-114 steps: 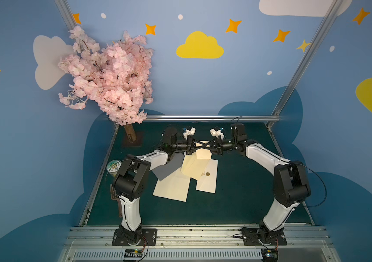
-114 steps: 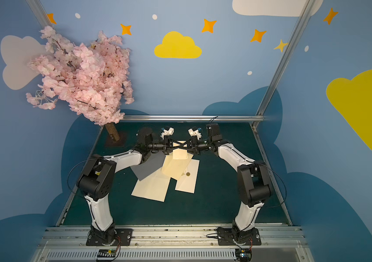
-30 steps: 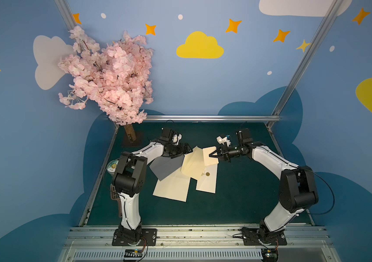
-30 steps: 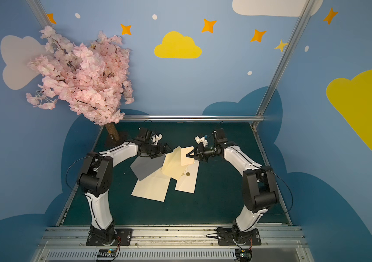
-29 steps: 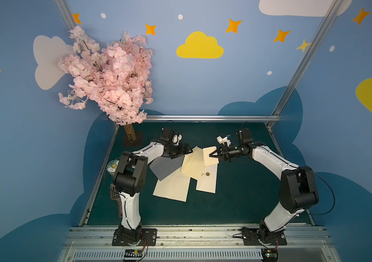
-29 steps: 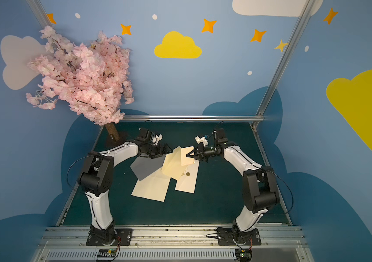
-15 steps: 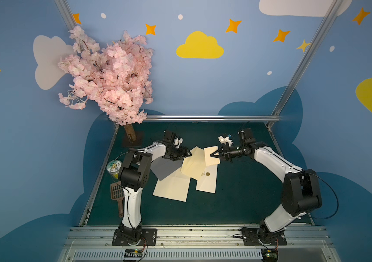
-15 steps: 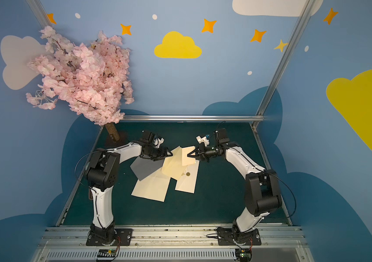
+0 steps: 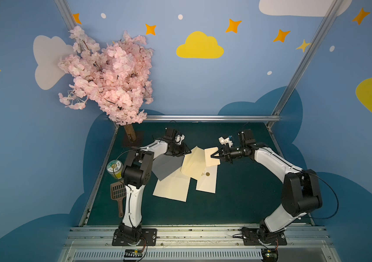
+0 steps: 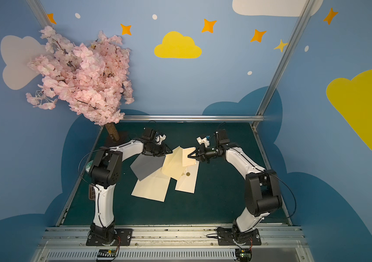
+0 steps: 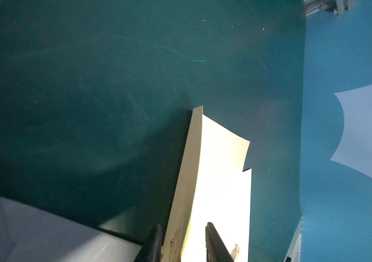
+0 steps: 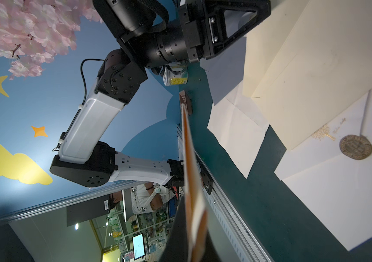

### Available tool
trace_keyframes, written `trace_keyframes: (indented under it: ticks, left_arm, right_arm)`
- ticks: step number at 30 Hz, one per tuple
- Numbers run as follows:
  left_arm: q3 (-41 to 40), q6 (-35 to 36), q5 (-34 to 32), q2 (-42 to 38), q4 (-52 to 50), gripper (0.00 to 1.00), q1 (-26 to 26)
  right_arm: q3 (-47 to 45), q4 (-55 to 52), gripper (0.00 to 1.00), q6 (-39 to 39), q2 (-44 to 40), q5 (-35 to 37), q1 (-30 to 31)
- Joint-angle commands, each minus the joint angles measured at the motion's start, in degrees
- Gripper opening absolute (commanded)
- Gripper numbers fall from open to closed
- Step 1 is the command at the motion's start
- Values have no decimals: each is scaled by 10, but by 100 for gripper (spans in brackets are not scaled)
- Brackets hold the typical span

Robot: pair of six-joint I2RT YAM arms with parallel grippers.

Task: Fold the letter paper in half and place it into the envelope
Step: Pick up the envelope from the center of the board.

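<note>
Right tool (image 9: 212,156) clamps folded letter paper (image 9: 210,162) just beside envelope (image 9: 193,165); left tool (image 11: 184,225) straddles envelope's edge, jaws apart, not clamped.

One table (image 9: 237,192), two claws: left claw (image 9: 189,152), right claw (image 9: 212,156). Between them four cream papers (image 9: 171,188) (image 9: 193,163) (image 9: 207,184) (image 9: 212,152), one grey sheet (image 9: 164,166). On the left claw's outer side: one jar (image 9: 114,167), one scoop (image 9: 118,192), one tree (image 9: 110,77).

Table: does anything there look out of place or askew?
Yes. The gray sheet, cream sheets and envelope lie in a loose overlapping pile, each at a different angle, and one sheet covers part of the envelope. A jar and a brown scoop at the edge of the table seem foreign to letter work.
</note>
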Motion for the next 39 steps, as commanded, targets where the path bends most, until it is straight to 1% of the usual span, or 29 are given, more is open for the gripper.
trace_keyframes:
  ticks: [1, 3, 6, 10, 14, 22, 27, 32, 35, 39]
  left_arm:
    - [17, 4, 22, 11, -17, 26, 2]
    - [19, 6, 29, 13, -20, 19, 2]
    - [17, 9, 38, 11, -25, 3, 2]
    - [6, 8, 43, -9, -28, 3, 1]
    - [-6, 2, 37, -45, -34, 3, -4]
    - [-20, -23, -17, -120, -66, 3, -36]
    - [-42, -61, -63, -162, -66, 3, -59]
    - [-61, -95, -96, -193, -54, 3, -78]
    - [-56, -97, -98, -197, -55, 3, -88]
    - [-54, -97, -97, -200, -58, 3, -94]
  right_arm:
    - [6, -1, 0, 0, -16, 4, -5]
    - [7, 0, 0, 0, -15, 4, -8]
    - [11, -1, 0, 1, -13, 5, -10]
    - [17, -3, 0, 2, -9, 16, -11]
    - [30, -21, 0, 3, 0, 43, -9]
    - [104, -152, 0, -21, 32, 144, 6]
    - [149, -210, 0, -1, 58, 199, 21]
    - [186, -252, 0, 34, 96, 229, 38]
    - [211, -284, 0, 44, 120, 251, 47]
    - [235, -300, 0, 52, 147, 261, 58]
